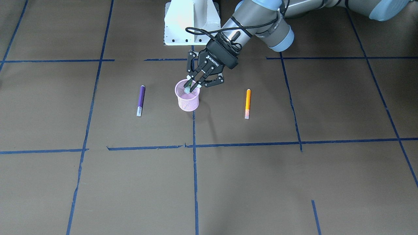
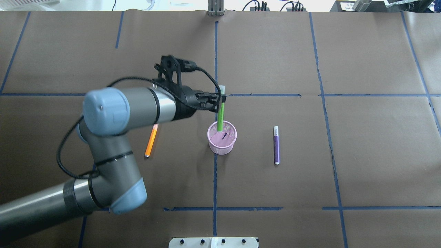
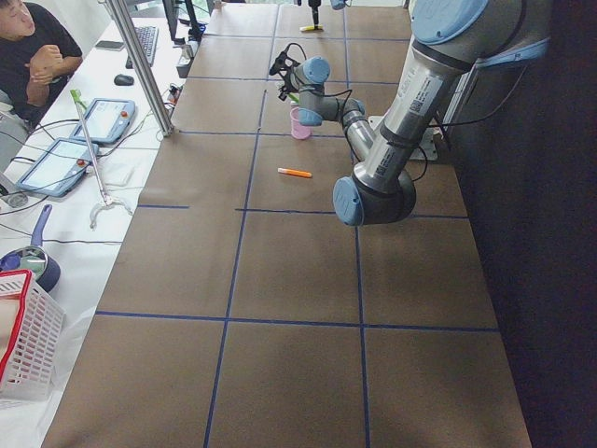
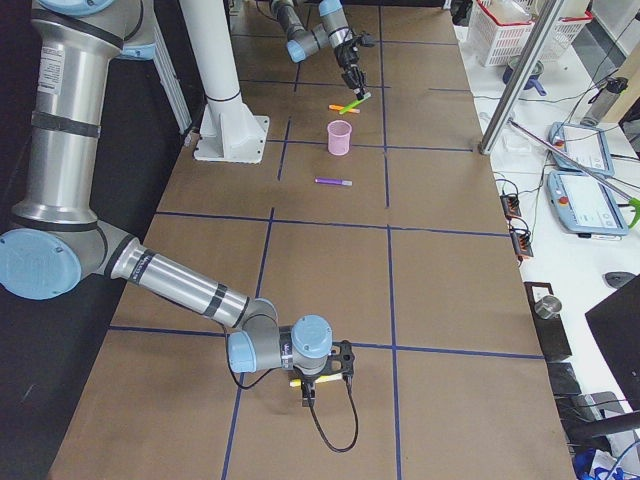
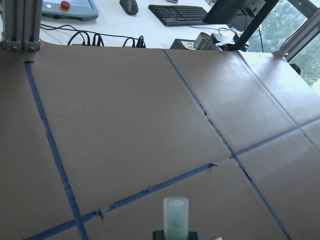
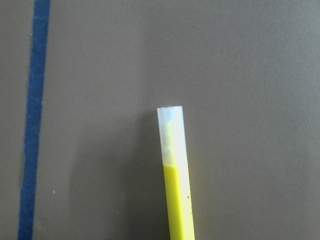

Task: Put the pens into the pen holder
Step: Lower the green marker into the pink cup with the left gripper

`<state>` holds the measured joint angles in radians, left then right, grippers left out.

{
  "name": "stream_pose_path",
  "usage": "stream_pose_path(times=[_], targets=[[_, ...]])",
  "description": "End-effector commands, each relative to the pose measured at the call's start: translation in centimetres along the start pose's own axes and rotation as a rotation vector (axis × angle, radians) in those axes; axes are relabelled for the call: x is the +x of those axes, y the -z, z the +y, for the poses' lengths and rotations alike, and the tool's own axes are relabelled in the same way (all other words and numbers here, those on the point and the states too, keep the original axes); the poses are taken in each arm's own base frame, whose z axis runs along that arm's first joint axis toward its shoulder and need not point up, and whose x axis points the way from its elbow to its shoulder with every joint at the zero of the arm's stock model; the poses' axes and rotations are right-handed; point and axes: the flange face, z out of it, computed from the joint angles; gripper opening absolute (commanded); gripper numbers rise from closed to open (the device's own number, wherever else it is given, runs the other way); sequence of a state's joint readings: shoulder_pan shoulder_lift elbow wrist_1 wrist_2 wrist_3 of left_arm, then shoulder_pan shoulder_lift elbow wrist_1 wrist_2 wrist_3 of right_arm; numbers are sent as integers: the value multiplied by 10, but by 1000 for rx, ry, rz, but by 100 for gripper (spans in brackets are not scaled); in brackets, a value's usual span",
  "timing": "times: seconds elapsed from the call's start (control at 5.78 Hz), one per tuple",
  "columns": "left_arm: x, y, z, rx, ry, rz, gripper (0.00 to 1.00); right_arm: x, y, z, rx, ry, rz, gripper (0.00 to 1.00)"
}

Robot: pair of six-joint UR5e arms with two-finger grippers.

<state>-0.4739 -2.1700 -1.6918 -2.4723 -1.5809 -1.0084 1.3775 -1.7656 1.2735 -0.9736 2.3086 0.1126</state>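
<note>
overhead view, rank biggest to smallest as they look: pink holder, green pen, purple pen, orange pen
1. pen holder: bulkiest.
2. green pen: looks longest, but stands up toward the camera, so unsure.
3. purple pen and orange pen: alike; left arm hides orange's far end.

a robot lab: teach pendants (image 3: pixel 101 119), keyboard (image 5: pixel 177 14), tape-gridded table (image 2: pixel 344 51).

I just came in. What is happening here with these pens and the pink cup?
The left gripper holds the green pen near its cap end, with the lower end at the mouth of the pink pen holder. The purple pen and the orange pen lie flat on the table, one on each side of the holder. The right gripper is far off by a yellow pen; whether it grips cannot be told.
</note>
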Motion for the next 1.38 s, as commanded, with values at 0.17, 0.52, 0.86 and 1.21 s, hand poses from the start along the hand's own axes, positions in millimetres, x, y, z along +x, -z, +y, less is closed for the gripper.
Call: stream_pose_path(times=[0.17, 0.52, 0.86, 1.21], targets=[[-3, -14, 32, 106, -1, -9, 0, 0, 0, 0, 2, 4, 0, 100], [-21, -24, 38, 134, -2, -20, 0, 0, 0, 0, 2, 4, 0, 100], [-42, -41, 58, 124, -2, -33, 0, 0, 0, 0, 2, 2, 0, 100], [-44, -43, 66, 133, 9, -4, 0, 0, 0, 0, 1, 0, 0, 100]])
